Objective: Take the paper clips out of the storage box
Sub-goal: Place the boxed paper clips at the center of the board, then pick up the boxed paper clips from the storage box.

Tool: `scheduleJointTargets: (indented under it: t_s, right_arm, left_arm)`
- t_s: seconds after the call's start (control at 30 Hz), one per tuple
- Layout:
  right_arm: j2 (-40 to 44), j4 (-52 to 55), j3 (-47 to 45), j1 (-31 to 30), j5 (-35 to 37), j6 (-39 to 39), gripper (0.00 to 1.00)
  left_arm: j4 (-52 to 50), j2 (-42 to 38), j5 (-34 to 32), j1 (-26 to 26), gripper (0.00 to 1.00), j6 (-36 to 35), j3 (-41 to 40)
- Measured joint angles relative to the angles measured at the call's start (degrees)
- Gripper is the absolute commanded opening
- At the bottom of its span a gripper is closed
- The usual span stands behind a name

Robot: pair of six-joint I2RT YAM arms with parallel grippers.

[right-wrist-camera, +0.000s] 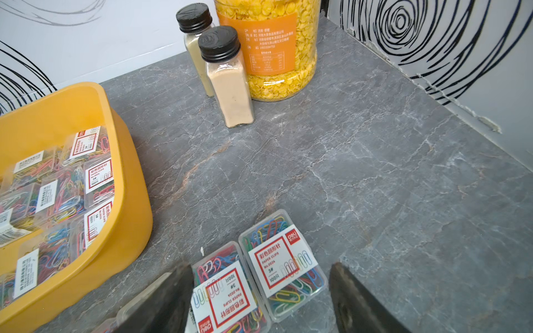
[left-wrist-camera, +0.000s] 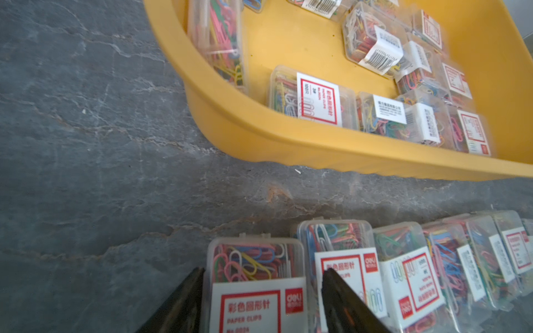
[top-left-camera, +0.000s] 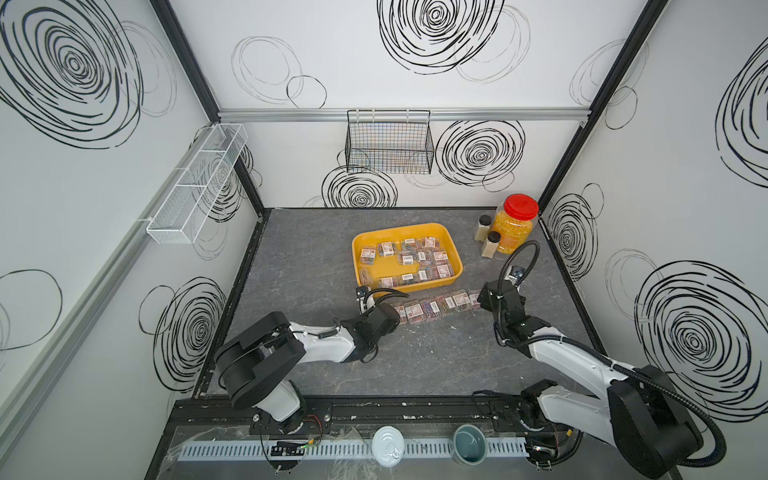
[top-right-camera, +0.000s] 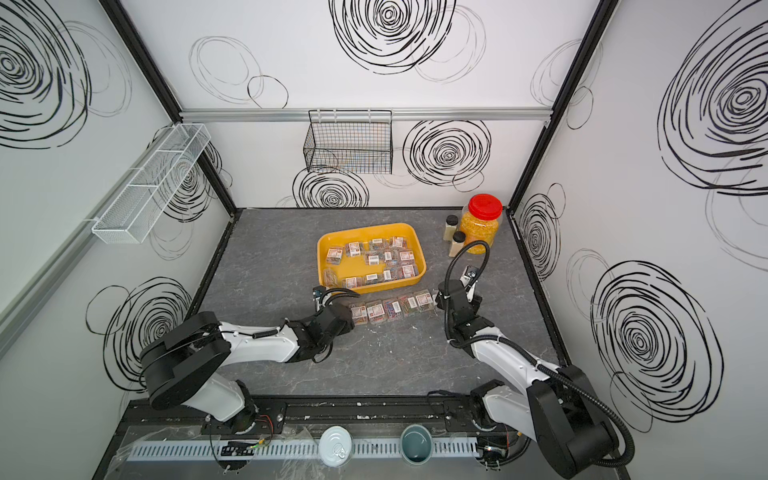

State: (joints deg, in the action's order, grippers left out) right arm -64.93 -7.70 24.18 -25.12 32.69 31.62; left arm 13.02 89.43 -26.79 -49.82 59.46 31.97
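We see the left gripper (left-wrist-camera: pixel 262 271) low over the bench (top-left-camera: pixel 299 266), jaws apart, straddling the end case (left-wrist-camera: pixel 256 288) at the left end of a row of paper clips (top-left-camera: pixel 440 306). One finger (left-wrist-camera: pixel 184 299) sits just beside that case's side. The other stands over the seam w/ the next case, so nothing looks clamped. The case lies flat, label up.

The right gripper (right-wrist-camera: pixel 261 268) is at the row's opposite end, jaws wide and released. The last case (right-wrist-camera: pixel 284 263) and its neighbour (right-wrist-camera: pixel 227 291) lie btw the fingers. The outer finger (right-wrist-camera: pixel 354 299) is clear of them, w/ bare bench in the gap.

The row runs just beside the near long edge of the storage box (top-left-camera: pixel 386 268), w/ a strip of bench btw them. More cases (top-left-camera: pixel 419 257) lie inside the box, crowded mostly toward its right end, and one leans on the wall at its near left corner. The box sits approx mid-bench, nearer the far edge, slightly askew.

The bench is grey, marble-veined. At the far right corner stand a red-lidded jar (top-left-camera: pixel 513 226) of yellow kernels and two black-capped bottles (top-left-camera: pixel 492 246). The walls are white w/ black scribbled rings. A black wire basket (top-left-camera: pixel 388 145) hangs on the back wall, and a white mesh rack (top-left-camera: pixel 199 183) on the left wall. Beyond the front edge, on the rail, sit a white tin (top-left-camera: pixel 387 446) and a grey-blue cup (top-left-camera: pixel 469 449).
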Motion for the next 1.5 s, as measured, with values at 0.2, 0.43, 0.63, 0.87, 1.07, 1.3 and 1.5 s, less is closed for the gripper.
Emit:
scheduleJointTargets:
  t_s: [0.2,0.43,0.63,0.87,1.07,1.3,1.5]
  right_arm:
    - [-0.07,0.0,0.0,0.0,0.0,0.0,0.77]
    - [-0.04,0.0,0.0,0.0,0.0,0.0,0.77]
    - [-0.07,0.0,0.0,-0.11,0.0,0.0,0.77]
    - [-0.26,0.04,0.0,-0.22,0.0,0.0,0.77]
    - [-0.63,0.0,0.02,-0.26,0.02,0.0,0.77]
    - [-1.95,0.11,0.07,-0.28,0.37,0.0,0.76]
    - [-1.95,0.17,0.15,-0.66,0.66,0.0,0.76]
  left_arm:
    - [2.14,0.0,0.96,-0.31,0.67,0.15,-0.9]
    - [3.04,-1.9,0.98,-0.92,0.67,1.38,-2.27]
    - [-1.95,-10.73,-3.58,-1.14,0.68,1.2,-2.29]
    - [-13.09,-20.96,-9.86,2.01,0.7,-6.27,5.88]
    - [-18.27,-21.51,-8.11,11.8,0.67,-13.38,14.12]
    - [-24.76,-12.72,-5.31,14.93,0.63,-19.37,24.09]
    - [-30.21,-1.31,-5.09,13.9,0.62,-22.47,35.06]
